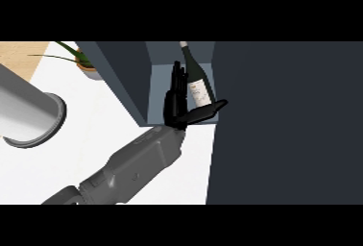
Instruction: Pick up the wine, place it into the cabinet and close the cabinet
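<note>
Wine bottle inside the open cabinet, one hand beside it.

Far left of the fingers a grey cylinder stands on the white counter, with a potted plant beyond it. The cabinet door stands open to the right of the fingers. The hand, which side I cannot tell, reaches in with fingers straight and thumb spread, holding nothing. The wine bottle stands just right of the fingers, inside the cabinet, above the thumb.
</note>
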You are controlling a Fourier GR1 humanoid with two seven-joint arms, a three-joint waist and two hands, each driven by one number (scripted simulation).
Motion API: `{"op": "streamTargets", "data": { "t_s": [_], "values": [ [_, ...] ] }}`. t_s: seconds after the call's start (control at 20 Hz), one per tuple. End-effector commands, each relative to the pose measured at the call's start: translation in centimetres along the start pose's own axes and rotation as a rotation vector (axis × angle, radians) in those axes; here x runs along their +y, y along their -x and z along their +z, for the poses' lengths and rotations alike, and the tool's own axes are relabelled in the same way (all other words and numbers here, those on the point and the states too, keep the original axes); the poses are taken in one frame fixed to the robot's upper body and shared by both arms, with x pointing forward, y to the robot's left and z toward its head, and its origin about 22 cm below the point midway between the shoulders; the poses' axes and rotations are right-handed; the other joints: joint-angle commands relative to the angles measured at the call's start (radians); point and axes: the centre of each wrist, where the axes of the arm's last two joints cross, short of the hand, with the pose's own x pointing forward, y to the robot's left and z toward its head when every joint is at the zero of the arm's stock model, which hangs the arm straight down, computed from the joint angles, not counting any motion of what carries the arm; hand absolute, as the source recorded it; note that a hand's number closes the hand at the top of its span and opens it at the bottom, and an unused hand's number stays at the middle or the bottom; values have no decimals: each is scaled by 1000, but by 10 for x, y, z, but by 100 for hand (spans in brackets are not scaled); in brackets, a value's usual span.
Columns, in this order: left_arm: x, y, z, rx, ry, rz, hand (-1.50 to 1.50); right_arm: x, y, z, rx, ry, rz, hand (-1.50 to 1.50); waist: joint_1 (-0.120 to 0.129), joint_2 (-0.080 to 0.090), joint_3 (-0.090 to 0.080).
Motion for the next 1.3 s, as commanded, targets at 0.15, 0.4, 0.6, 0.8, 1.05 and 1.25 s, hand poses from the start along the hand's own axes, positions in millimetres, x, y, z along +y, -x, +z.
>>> {"op": "streamTargets", "data": {
  "t_s": [0.15, 0.4, 0.6, 0.8, 1.05, 1.25],
  "values": [
    [-11, 5, 32, -20, 32, -6, -150, 7, -2, 2, 11, 41, 9, -150, 24, -7, 0],
    [4, 15, 44, -45, 47, -3, -150, 3, -7, 16, 8, 21, 20, -150, 36, -9, 1],
    [11, 13, 40, -64, 69, 9, -150, -16, 3, -3, -10, 59, 12, -150, 41, -7, 1],
    [29, -1, 56, -49, 129, 18, -150, -2, 1, 7, 8, 54, 24, -150, 46, -10, 1],
    [33, -29, 69, -54, 207, 44, -150, 8, -1, 10, 6, 69, 54, -150, 46, -11, 1],
    [69, -52, 89, -49, 262, 24, -150, -11, -14, 4, 1, 72, 77, -150, 53, -11, 1]
  ]
}}
